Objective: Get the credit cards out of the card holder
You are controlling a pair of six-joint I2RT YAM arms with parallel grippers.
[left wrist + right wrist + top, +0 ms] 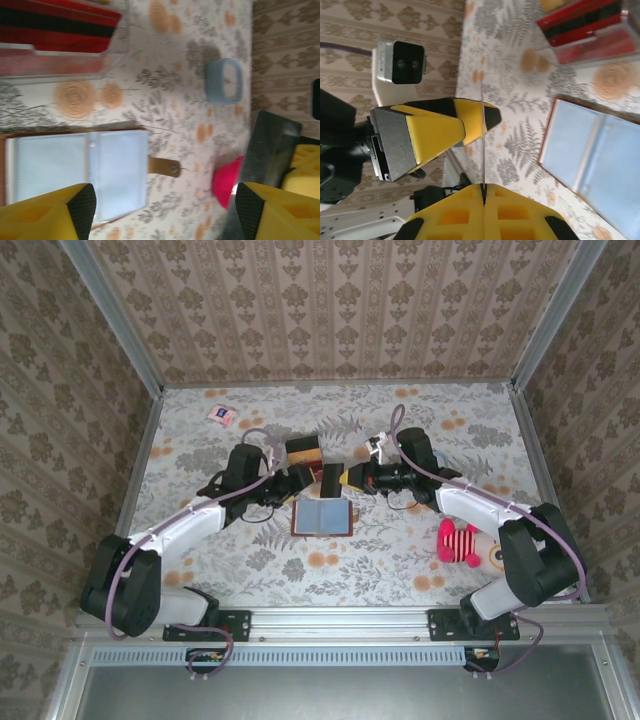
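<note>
Both arms [190, 525] are white and black with purple cables [124, 552] and yellow, black-tipped fingers [45, 215].

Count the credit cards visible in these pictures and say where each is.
At least 4: black, gold and red ones in the clear stand behind the holder, and a dark credit card pinched in the right hand, just beyond the open card holder. More may be hidden in its pockets.

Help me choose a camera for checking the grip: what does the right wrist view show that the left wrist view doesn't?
Right wrist: the right gripper shut on the credit card, seen edge-on. Left wrist: the left gripper open, the card holder with its strap tab, a pink toy. Both: the card, the open holder, the clear stand with a red card.
</note>
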